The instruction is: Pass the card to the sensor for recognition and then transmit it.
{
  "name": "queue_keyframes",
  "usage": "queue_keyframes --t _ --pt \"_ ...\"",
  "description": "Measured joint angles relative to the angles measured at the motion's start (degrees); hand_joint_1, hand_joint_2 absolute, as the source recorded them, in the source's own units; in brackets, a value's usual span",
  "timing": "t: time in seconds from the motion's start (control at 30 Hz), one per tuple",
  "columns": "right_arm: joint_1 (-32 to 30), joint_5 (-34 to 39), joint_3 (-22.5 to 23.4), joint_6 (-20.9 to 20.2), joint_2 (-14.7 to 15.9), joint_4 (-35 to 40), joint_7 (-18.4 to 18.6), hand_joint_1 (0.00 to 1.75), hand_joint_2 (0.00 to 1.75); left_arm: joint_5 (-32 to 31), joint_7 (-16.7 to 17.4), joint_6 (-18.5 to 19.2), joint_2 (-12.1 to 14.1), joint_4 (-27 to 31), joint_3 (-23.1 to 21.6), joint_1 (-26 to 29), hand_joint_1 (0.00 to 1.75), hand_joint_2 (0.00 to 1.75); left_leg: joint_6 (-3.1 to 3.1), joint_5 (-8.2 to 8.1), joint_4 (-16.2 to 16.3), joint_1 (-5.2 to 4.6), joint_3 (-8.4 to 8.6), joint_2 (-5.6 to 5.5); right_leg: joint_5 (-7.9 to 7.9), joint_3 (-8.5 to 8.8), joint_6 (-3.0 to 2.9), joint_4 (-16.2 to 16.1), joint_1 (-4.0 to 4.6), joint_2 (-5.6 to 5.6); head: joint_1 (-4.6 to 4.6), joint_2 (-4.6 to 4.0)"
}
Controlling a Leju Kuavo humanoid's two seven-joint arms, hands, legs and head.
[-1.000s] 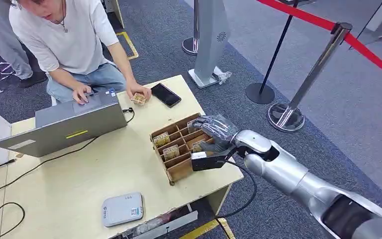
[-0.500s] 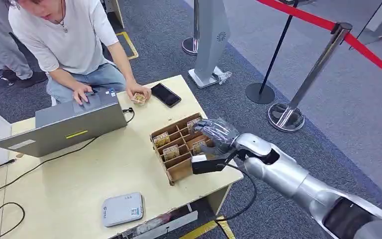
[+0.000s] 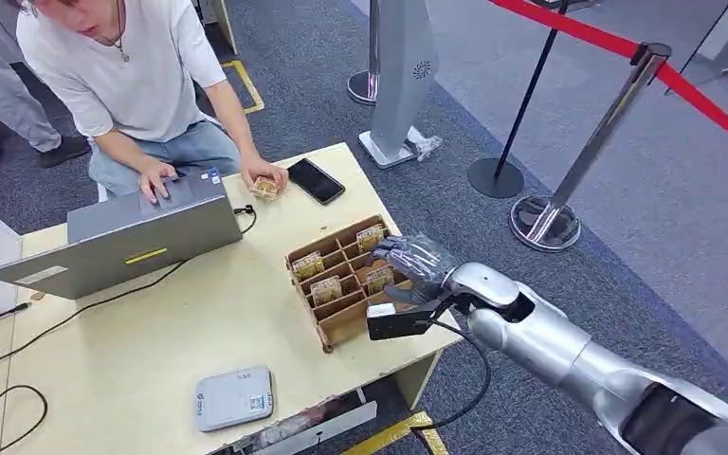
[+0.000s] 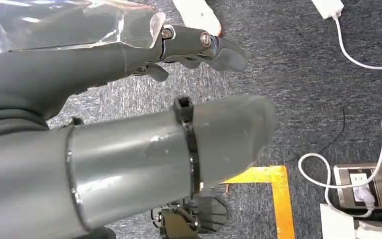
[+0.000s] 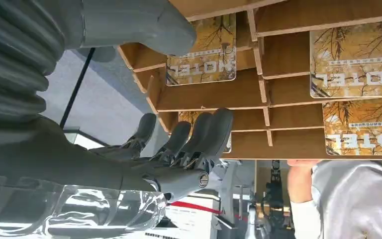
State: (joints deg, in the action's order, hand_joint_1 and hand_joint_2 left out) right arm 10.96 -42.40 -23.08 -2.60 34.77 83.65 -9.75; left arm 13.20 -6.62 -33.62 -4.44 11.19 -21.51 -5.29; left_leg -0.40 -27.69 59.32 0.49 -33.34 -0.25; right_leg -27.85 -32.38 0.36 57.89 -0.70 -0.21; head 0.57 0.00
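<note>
Right hand sits at the near right corner of the wooden divider box, fingers extended and slightly spread, thumb apart from them. In the right wrist view the fingers lie just in front of a slot holding a hotel key card; whether they touch any card I cannot tell. No card sits between thumb and fingers, so the hand is wide and holds nothing.

Cards stand upright in several compartments of the box: one card in the far corner slot just beyond the hand, one directly beside the fingertips, two more further from the hand toward the table's middle.

Grey card reader lies on the table, well apart from the hand, on the near side past the box. Laptop stands beyond the box; a person rests one hand on it and holds a small stack of cards with the other. Black phone lies near that stack.

Left hand hangs over the carpet; fingers extended, thumb apart, holding nothing.
</note>
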Motion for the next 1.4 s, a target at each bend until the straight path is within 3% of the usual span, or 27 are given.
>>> queue_keyframes --t 0.6,0.8,1.27,1.4 --pt "0.0 -0.8 0.0 -0.1 0.0 -0.6 0.0 0.82 1.75 -0.8 0.5 0.0 0.0 0.0 -0.1 -0.1 0.0 0.0 0.0 0.0 0.0 0.0 -0.01 0.0 0.0 0.0 0.0 0.0 0.0 0.0 0.0 0.0" --pt "0.4 -0.8 -0.1 -0.4 -0.2 -1.3 -0.1 0.75 1.75 -0.9 0.6 0.0 0.0 0.0 -0.1 -0.2 0.0 0.0 0.0 0.0 0.0 0.0 -0.02 0.0 0.0 0.0 0.0 0.0 0.0 0.0 0.0 0.0" --pt "6.2 0.4 -3.1 -1.1 -1.1 -6.9 -2.1 0.84 1.75 -0.8 0.7 0.0 0.0 0.0 -0.1 -0.2 0.0 0.0 0.0 0.0 0.0 0.0 -0.03 0.0 0.0 0.0 0.0 0.0 0.0 0.0 0.0 0.0" --pt "8.3 0.5 -4.2 -1.1 -1.6 -9.0 -2.7 0.79 1.75 -0.7 0.5 0.0 0.0 0.0 -0.1 -0.2 0.0 0.0 0.0 0.0 0.0 0.0 -0.03 -0.01 0.0 0.0 0.0 0.0 0.0 -0.02 0.0 0.0"
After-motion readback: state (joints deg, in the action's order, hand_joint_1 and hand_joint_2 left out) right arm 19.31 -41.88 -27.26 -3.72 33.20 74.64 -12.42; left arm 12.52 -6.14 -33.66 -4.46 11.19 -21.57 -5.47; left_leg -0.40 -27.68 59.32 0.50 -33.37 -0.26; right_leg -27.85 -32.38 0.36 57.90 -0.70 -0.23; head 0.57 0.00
